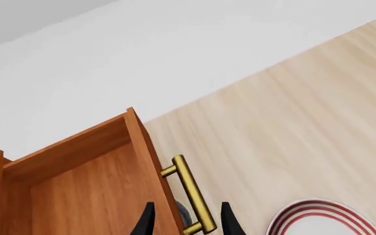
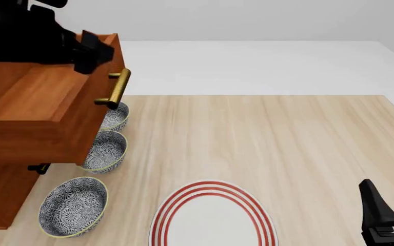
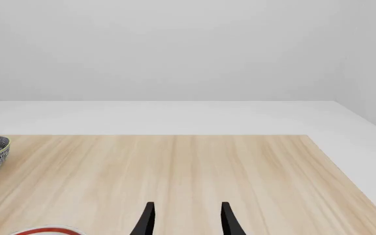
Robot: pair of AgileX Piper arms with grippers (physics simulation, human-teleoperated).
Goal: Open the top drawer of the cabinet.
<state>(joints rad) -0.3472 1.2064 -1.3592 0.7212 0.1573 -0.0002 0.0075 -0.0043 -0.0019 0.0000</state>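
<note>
Bright, even, diffuse rendered lighting without glare, blur or edge distortion; all views sharp, with only soft shading beneath the reddish-brown wooden cabinet point(image 2: 5, 195) and a mild sheen on the brass cylindrical bar handle point(image 1: 193, 196).

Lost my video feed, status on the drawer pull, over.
Left end effector open, clear of brass handle. Top drawer pulled out. Right end effector open, idle. Bowls beneath drawer.
</note>
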